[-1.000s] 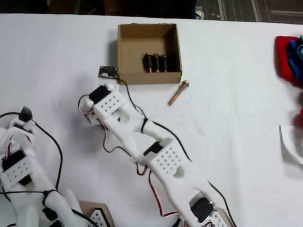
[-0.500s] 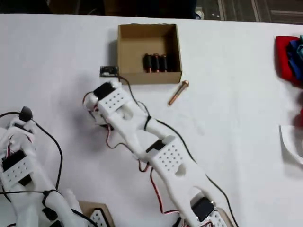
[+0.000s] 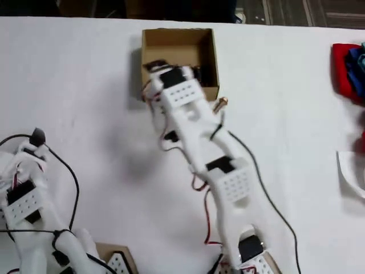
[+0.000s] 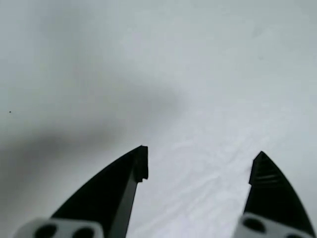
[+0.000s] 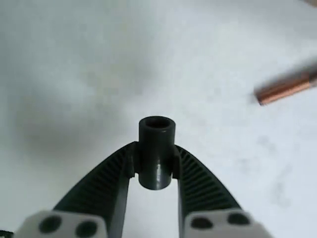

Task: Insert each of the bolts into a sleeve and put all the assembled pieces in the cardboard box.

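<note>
Copper bolt (image 3: 221,103) lies loose on your desk (image 3: 285,142) by the box (image 3: 177,32), your right end effector (image 5: 155,148) clamps a black sleeve (image 5: 156,131) nearby, your left end effector (image 4: 201,152) gapes empty, so you likely have insertion and boxing left.

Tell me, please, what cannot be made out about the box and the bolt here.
High view: contents of the cardboard box, mostly covered by the right arm.
High view: shaft of the bolt, under that arm.
Right wrist view: one end of the bolt, blurred, cut by the edge.
</note>
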You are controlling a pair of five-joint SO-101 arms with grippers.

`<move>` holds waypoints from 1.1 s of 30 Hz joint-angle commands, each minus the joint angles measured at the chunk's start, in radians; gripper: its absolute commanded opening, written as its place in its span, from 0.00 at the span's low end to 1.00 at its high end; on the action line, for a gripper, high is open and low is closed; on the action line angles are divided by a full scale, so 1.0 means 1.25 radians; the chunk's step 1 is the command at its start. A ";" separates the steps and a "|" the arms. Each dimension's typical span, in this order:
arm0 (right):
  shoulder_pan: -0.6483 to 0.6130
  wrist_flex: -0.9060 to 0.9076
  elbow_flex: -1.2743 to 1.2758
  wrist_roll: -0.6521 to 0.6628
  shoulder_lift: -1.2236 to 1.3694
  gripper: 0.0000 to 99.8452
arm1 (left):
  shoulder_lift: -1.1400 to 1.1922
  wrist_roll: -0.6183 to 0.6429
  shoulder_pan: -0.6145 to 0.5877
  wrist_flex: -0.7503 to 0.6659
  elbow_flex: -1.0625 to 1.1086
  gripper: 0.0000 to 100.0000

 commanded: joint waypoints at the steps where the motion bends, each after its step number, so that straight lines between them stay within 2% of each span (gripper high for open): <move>1: 0.068 0.018 0.147 0.017 -0.177 0.02 | -0.005 -0.009 0.010 -0.018 -0.003 0.33; 4: 0.111 0.002 0.354 0.017 -0.322 0.02 | -0.005 -0.072 0.049 -0.018 -0.003 0.33; 6: 0.148 -0.062 0.495 0.027 -0.419 0.02 | -0.005 -0.117 0.098 -0.018 -0.001 0.33; 12: 0.271 -0.468 0.892 0.156 -0.652 0.02 | -0.002 -0.268 0.258 0.005 0.009 0.33; 15: 0.293 -0.580 1.000 0.196 -0.677 0.02 | -0.002 -0.346 0.344 0.045 0.013 0.33; 19: 0.330 -0.605 1.045 0.205 -0.676 0.02 | -0.001 -0.417 0.452 0.157 -0.040 0.33; 25: 0.377 -0.606 1.051 0.205 -0.675 0.02 | 0.070 -0.486 0.550 0.387 -0.295 0.33; 33: 0.380 -0.645 1.046 0.206 -0.571 0.02 | 0.525 -0.485 0.655 0.724 -0.801 0.33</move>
